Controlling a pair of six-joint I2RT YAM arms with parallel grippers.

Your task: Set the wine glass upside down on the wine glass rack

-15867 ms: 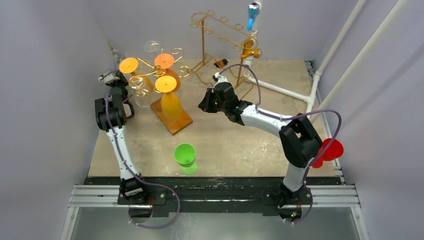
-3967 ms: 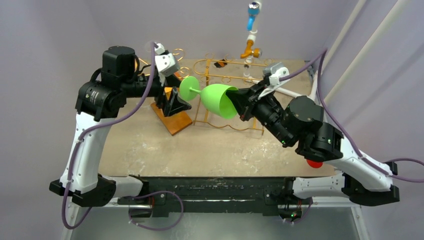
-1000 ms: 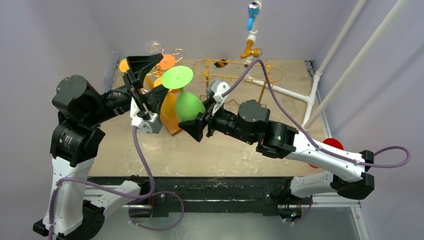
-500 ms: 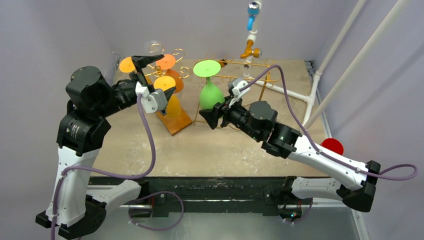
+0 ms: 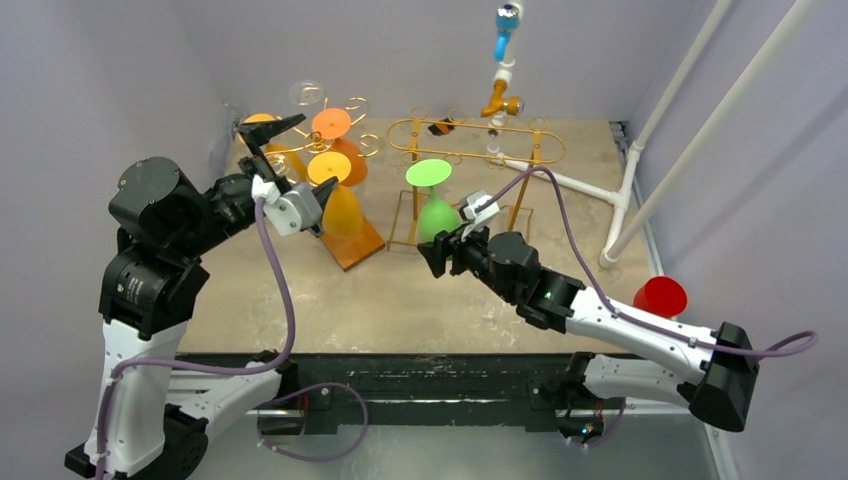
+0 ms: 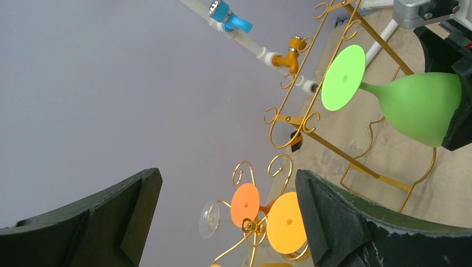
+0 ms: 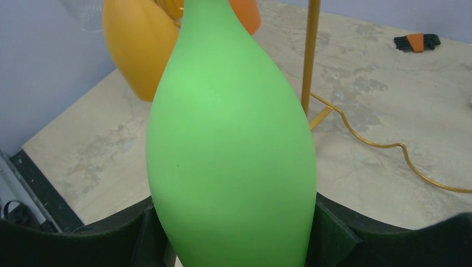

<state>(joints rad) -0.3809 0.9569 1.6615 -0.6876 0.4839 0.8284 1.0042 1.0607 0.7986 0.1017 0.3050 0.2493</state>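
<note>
Glass: green glass point(image 5: 434, 208) is inverted, foot up, and held off the table point(image 5: 300, 300).
Position: it is at the near side of the gold rack point(image 5: 476, 157), toward the rack's left end. Whether the foot touches a rail cannot be told.
Right gripper point(image 5: 441, 247): clamped on the bowl, with a finger at each side of it.
Left gripper point(image 5: 298, 160): jaws spread wide and holding nothing, raised near the second rack point(image 5: 345, 240).
Second rack: carries orange and yellow glasses, all foot up.
</note>
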